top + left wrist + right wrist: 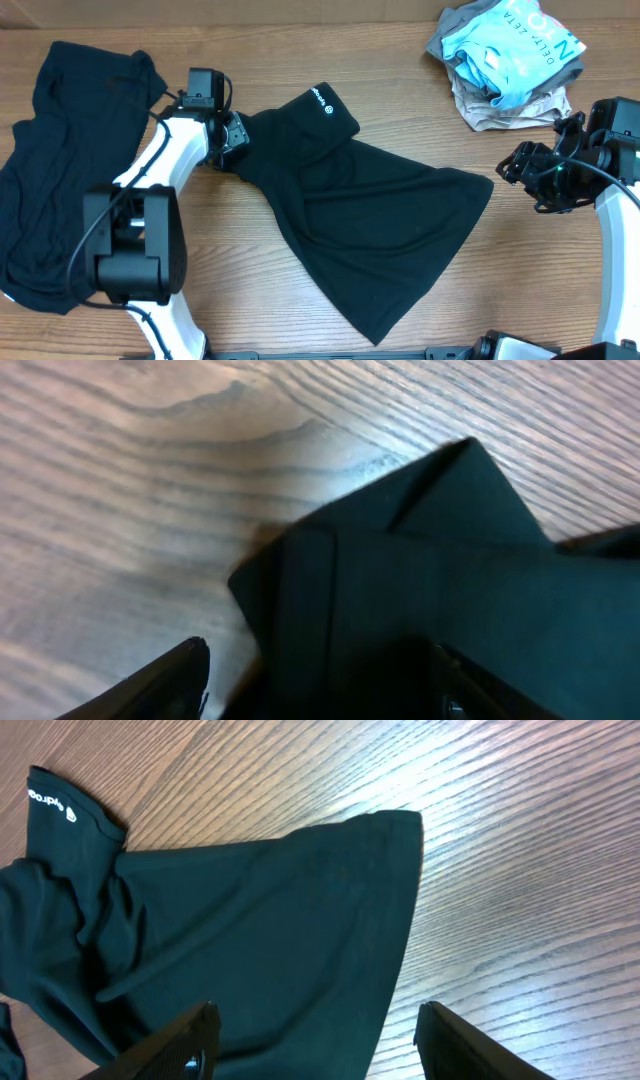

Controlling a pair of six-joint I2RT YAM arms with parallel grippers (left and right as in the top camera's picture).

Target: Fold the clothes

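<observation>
A black shirt lies spread in the middle of the table, with its white collar logo at the far end. My left gripper is open at the shirt's left edge. In the left wrist view a folded corner of the black cloth lies between the fingers. My right gripper is open and empty just right of the shirt's right corner. In the right wrist view its fingers straddle the shirt's hem.
A second black shirt lies crumpled at the left side, beside my left arm. A light blue printed garment lies on a beige one at the back right. The table is bare wood.
</observation>
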